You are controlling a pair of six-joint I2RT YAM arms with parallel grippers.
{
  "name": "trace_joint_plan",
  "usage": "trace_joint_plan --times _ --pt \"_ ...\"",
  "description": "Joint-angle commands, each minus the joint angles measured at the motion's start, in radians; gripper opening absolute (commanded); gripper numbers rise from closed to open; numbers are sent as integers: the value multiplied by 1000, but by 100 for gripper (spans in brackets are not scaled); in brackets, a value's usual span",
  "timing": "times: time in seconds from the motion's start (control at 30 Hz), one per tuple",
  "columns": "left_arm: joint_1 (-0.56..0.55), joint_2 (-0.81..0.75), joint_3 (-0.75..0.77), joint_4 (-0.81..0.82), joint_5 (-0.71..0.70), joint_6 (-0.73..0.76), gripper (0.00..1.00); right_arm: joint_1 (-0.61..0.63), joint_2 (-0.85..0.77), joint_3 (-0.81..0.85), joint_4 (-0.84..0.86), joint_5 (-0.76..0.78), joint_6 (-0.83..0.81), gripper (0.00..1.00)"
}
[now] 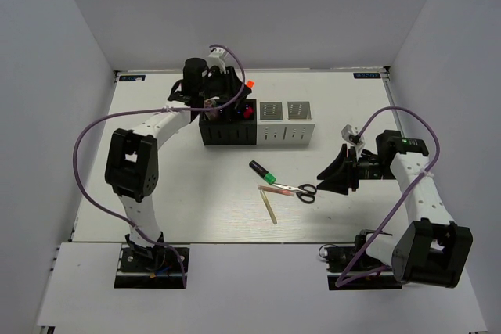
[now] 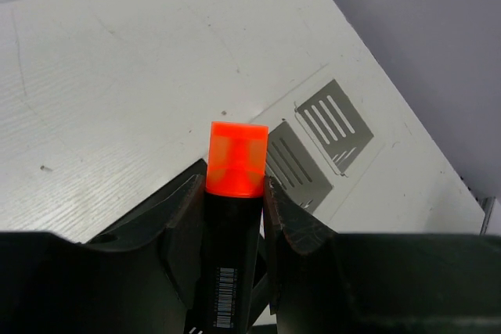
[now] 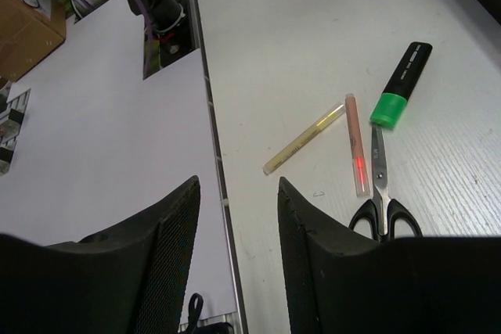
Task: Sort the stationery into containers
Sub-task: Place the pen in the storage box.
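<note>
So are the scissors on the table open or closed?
Closed: the scissors lie flat, blades together in one narrow strip, handle loops side by side.

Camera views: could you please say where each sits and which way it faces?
Top external: above and behind the bases, looking down on the table; left arm, right arm show.
Left wrist: on that wrist, looking along the left gripper, shut on the orange-capped highlighter.
Right wrist: on that wrist, looking down past the open right gripper at the scissors.
Top external and right wrist share the scissors and green-capped highlighter.
</note>
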Motion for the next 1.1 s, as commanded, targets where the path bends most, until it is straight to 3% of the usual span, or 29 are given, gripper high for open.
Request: trace_joint_plan --times 0.0,0.2,0.47,0.93,1.0,1.03,1.07 --pt "-5 2 56 -18 113 128 0 -1 12 39 -206 -30 -48 48" --pt "-16 6 24 -16 148 223 0 -1 32 43 -222 -28 -69 49" --pt "-54 -8 -30 -33 68 424 0 -1 39 48 -283 -42 -148 52" --pt "-91 38 -18 -36 -39 521 0 1 12 36 -317 -47 -217 58" --pt "-89 36 -27 -34 -53 530 5 -1 9 36 -317 -45 -217 61" --pt "-89 32 -31 -37 -57 530 22 2 7 36 -317 -47 -218 67" --pt "-89 29 -39 -31 -64 530 29 -1 4 33 -317 -47 -220 70"
